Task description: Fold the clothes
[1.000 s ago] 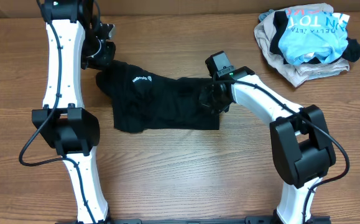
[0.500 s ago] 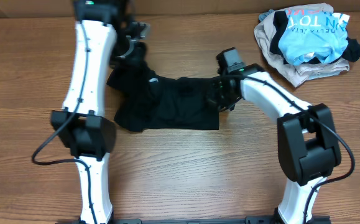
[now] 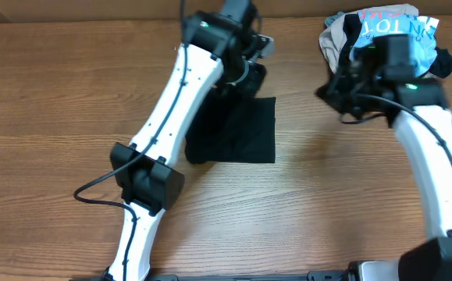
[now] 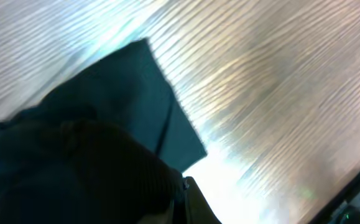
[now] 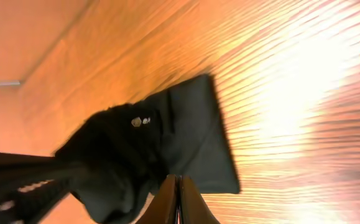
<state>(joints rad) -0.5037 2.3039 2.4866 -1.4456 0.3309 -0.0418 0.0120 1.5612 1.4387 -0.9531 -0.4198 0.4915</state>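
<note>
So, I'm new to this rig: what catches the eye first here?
The black garment in the middle of the table, its far edge lifted by the left gripper reaching across. Then the heap of pale and blue clothes at the far right corner, beside the right arm.

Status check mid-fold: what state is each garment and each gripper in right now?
black garment: folded over on itself, lower part flat on the table, top edge bunched up at the left gripper.
left gripper: appears shut on black garment's top edge.
right gripper: shut, empty, clear of the garment.
clothes pile: unfolded heap, untouched.
</note>
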